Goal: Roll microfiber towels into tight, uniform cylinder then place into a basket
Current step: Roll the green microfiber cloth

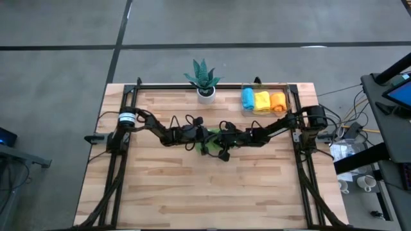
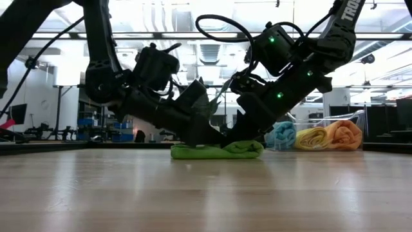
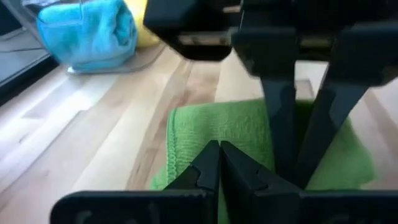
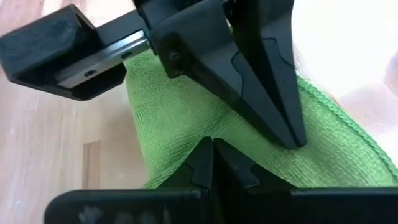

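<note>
A green microfiber towel (image 2: 206, 153) lies folded and low on the wooden table's middle (image 1: 207, 146). My left gripper (image 1: 204, 136) comes in from the table's left and my right gripper (image 1: 221, 140) from the right. They meet over the towel, both shut, with their tips down on the cloth. The clear basket (image 1: 289, 96) stands at the far right and holds a blue roll (image 1: 248, 98), a yellow roll (image 1: 262, 99) and an orange roll (image 1: 277, 101). My left gripper (image 3: 219, 155) has its shut fingertips (image 4: 287, 134) set on the towel's upper face (image 3: 193, 143), slanting down from the table's left. The towel lies on the table under them. Whether any cloth is caught between the tips, I cannot tell. My right gripper (image 4: 211, 149) rests its shut fingertips (image 3: 289, 162) on the towel's upper face (image 4: 180, 134), slanting down from the table's right, close beside the left tips. The towel stays flat on the wood. Whether cloth is pinched between the tips cannot be seen.
A spiky green plant in a white pot (image 1: 205, 82) stands at the far edge, left of the basket. A black frame (image 1: 212, 85) runs along the table's far edge and down both sides. Bare wood (image 1: 205, 192) spreads toward the near edge.
</note>
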`<state>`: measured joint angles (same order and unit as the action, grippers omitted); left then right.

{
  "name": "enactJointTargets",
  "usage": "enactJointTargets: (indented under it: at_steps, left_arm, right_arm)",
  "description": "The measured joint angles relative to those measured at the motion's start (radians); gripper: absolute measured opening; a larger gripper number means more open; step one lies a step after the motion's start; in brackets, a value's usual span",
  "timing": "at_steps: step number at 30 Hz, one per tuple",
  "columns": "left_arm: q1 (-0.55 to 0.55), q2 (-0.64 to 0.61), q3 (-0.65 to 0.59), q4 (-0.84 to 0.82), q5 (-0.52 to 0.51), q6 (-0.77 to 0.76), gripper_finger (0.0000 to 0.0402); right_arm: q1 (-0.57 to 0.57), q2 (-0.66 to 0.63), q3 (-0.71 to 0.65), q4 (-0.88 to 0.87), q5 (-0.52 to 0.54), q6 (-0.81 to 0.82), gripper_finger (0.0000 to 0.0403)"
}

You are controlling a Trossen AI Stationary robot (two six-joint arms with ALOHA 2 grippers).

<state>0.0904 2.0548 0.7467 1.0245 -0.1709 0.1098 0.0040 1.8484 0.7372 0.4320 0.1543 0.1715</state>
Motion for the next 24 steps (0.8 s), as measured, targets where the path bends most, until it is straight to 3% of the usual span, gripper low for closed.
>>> enactJointTargets:
  at_steps: [7, 24]
  left_arm:
    - [0.007, 0.000, -0.001, -0.029, -0.056, 0.001, 0.0000]
    - [0.012, 0.004, 0.002, -0.092, -0.045, 0.001, 0.0000]
  right_arm:
    - [0.000, 0.000, 0.000, 0.001, 0.003, 0.000, 0.0008]
    - [0.000, -0.034, 0.000, -0.018, 0.000, 0.008, 0.0008]
